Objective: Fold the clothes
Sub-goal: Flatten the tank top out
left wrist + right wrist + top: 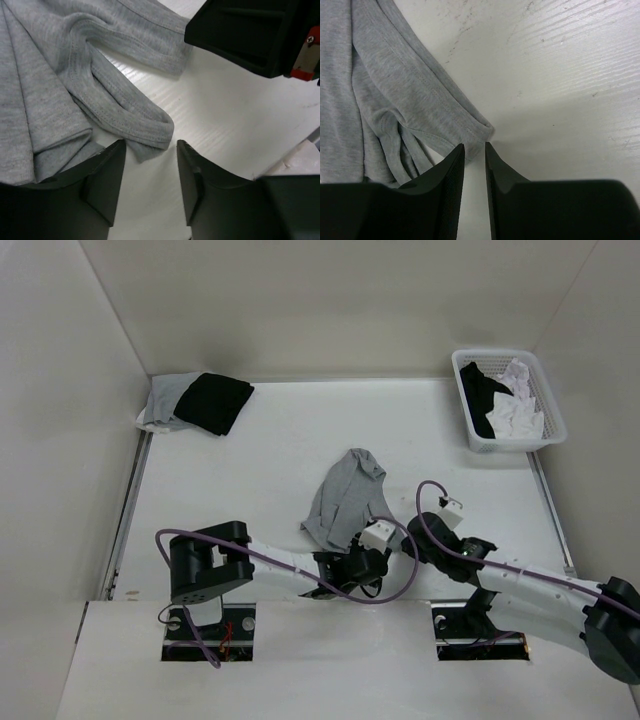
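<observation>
Left gripper [150,150]: jaws parted to a moderate gap, nothing held; bare table [235,130] shows between them
Left fingertips [107,175]: low over the table, with a looped hem of the grey top [45,85] lying just ahead of the gap; one finger sits at the edge of the bunched folds
Right gripper [474,147]: jaws drawn close, with only a thin slit between them, nothing held
Right fingertips [447,170]: just short of a stitched hem corner of the grey top; whether they touch it cannot be told
Arms: both reach inward from the near edge, their grippers close together at the near end of the grey top
Position of grey top: near the middle of the table, crumpled into a long bunch that runs away from the grippers, not folded
Far left corner: black garment [220,402] lying on a light grey garment [162,408]
Far right corner: white basket [510,447] holding a dark garment [483,390] and white garments [520,415], well apart from both grippers
</observation>
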You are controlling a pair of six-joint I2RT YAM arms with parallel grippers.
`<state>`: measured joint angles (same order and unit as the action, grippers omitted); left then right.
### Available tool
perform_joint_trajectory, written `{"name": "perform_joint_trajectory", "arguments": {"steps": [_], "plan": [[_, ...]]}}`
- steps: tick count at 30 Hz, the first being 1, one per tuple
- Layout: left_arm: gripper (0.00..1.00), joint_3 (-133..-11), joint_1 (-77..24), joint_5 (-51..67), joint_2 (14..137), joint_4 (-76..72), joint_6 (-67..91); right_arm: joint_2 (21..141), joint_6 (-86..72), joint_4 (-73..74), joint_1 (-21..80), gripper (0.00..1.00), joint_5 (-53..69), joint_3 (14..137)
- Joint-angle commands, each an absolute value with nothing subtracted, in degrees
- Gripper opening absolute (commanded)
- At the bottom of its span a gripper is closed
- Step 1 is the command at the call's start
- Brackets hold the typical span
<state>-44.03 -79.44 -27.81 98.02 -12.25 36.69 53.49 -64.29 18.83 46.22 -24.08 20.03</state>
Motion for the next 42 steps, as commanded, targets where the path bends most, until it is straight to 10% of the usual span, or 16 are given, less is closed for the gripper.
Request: {"name": "perform_joint_trajectory", "arguments": {"steps": [1,6,14,21,25,31,42], "plan": [[0.36,-46.6,-79.9,-31.7,99.2,-15.1,33.8,54.1,-64.8,17.5,46.0,0.27,-25.2,20.0],[0.09,-46.1,-79.5,-34.1,99.4,-14.3,33.2,54.1,-65.0,17.9,46.0,0.32,-25.2,20.3],[0.04,-38.4,-77.7,-36.9,87.4,-15.2,34.3,58.4,-65.6,15.1,45.9,0.39,-23.1,21.2],[0.03,-35.3,-75.8,-36.3,79.8,-16.4,34.5,61.3,-64.4,9.9,45.0,0.01,-26.3,24.2],[0.02,-34.7,-71.9,-38.1,66.5,-12.8,32.3,50.1,-58.0,13.3,47.2,0.00,-31.7,30.4],[0.01,-50.1,-63.9,-40.6,47.6,-4.8,21.2,39.7,-42.5,24.2,55.8,0.00,-41.6,58.3],[0.00,-83.4,-79.7,-46.3,46.9,-9.8,-1.7,58.9,9.3,2.3,91.5,0.00,-65.4,104.2]]}}
